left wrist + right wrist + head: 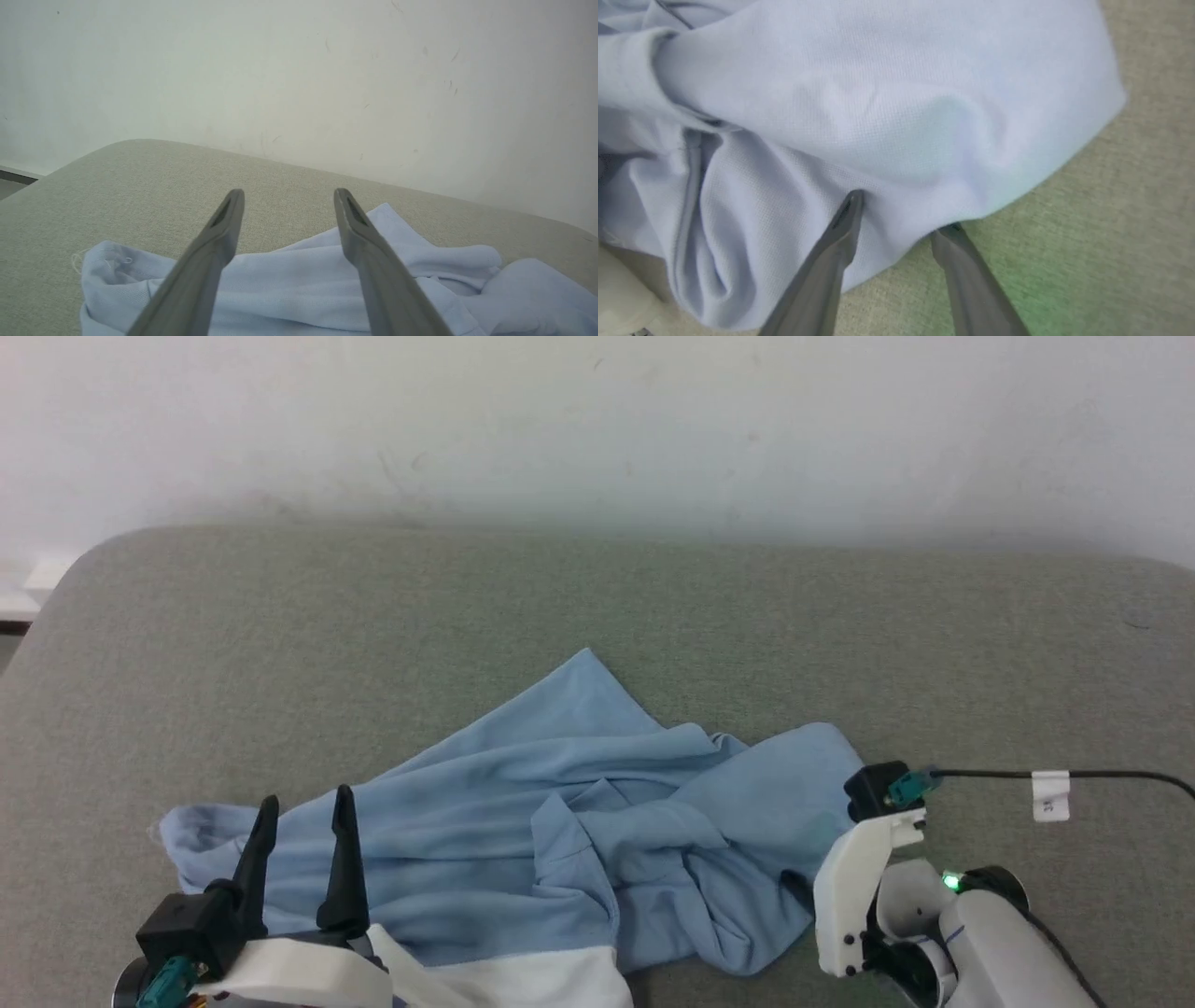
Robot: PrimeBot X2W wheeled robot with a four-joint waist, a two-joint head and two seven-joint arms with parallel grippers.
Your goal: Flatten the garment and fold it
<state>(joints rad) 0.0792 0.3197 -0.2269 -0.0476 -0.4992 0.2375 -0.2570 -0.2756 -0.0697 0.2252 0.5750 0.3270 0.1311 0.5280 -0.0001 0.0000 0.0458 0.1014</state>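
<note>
Garment: the garment (523, 831) lay crumpled on the grey surface (653, 616), near its front edge. Folds were bunched at the middle and a white band lay at the near side.
Left end effector: the left end effector (307, 795) hung over the garment's left end, jaws wide apart and holding nothing.
Right end effector: the right end effector (904, 210) was at the garment's right edge, jaws apart and astride the hem. One finger lay on the cloth, the other at its rim, and nothing looked clamped yet.
Risk, thin bite: so little hem sat between the fingers that a pull would likely have slipped it free.
Risk, extra layers: the cloth was doubled there, so closing might have pinched two plies and kept the creases in.
Risk, dragging: with the left end unheld, a sideways pull would probably have slid the whole heap instead of spreading it.
</note>
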